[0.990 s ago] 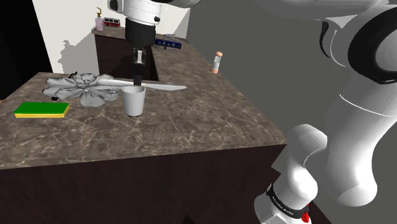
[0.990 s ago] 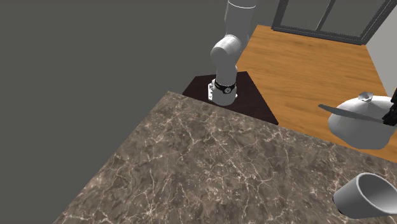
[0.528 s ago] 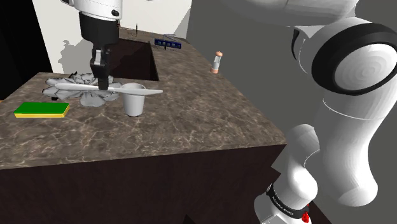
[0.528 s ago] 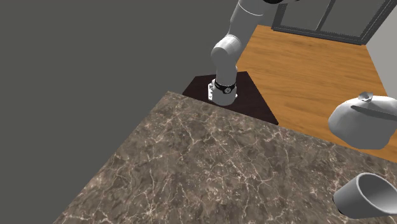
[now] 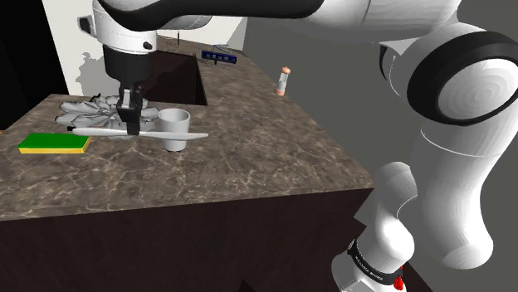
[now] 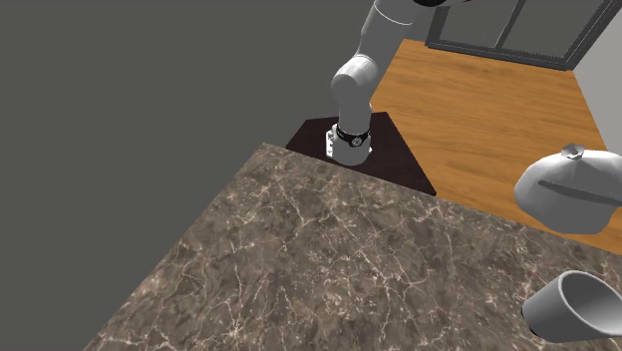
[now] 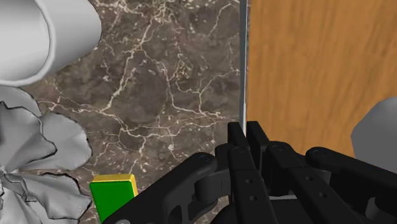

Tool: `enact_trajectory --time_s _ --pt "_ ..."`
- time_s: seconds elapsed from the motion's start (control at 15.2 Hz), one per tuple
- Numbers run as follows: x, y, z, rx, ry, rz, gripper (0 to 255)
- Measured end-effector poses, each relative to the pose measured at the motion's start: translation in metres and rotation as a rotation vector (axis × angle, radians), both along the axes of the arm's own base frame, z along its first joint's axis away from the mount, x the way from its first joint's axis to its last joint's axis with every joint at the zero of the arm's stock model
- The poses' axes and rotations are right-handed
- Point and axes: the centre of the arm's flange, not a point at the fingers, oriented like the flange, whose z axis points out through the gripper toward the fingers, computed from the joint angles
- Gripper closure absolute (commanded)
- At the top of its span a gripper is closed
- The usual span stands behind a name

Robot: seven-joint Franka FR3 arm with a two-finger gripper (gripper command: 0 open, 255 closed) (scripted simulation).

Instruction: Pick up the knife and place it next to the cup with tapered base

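Observation:
In the shoulder view my black gripper [image 5: 129, 124] is shut on a long pale grey knife [image 5: 98, 131], which it holds level just above the marbled countertop [image 5: 249, 158]. The blade reaches across the front of the white cup [image 5: 174, 129], which narrows toward its base. The gripper hangs just to the cup's left in that view. In the wrist view the knife [image 7: 243, 70] shows edge-on as a thin line running out from between the fingers [image 7: 236, 143]. The cup [image 7: 44, 35] lies off to one side. In the second exterior view the cup [image 6: 576, 304] stands at the lower right corner.
A grey leafy ornament [image 5: 93, 110] lies behind the gripper and a green and yellow sponge [image 5: 54, 143] to the shoulder view's left. A dark sink recess [image 5: 176, 79] and a small bottle [image 5: 284, 81] sit farther back. A grey rounded pot [image 6: 568, 191] stands beyond the cup.
The gripper has carried the knife to the shoulder view's left, past the cup, and then lowered it toward the counter. Knife and gripper have left the second exterior view.

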Motion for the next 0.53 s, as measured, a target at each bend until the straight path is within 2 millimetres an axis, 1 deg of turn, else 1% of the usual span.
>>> enact_trajectory --time_s 0.53 --pt "0.001 0.0 -0.042 0.0 0.0 0.0 255"
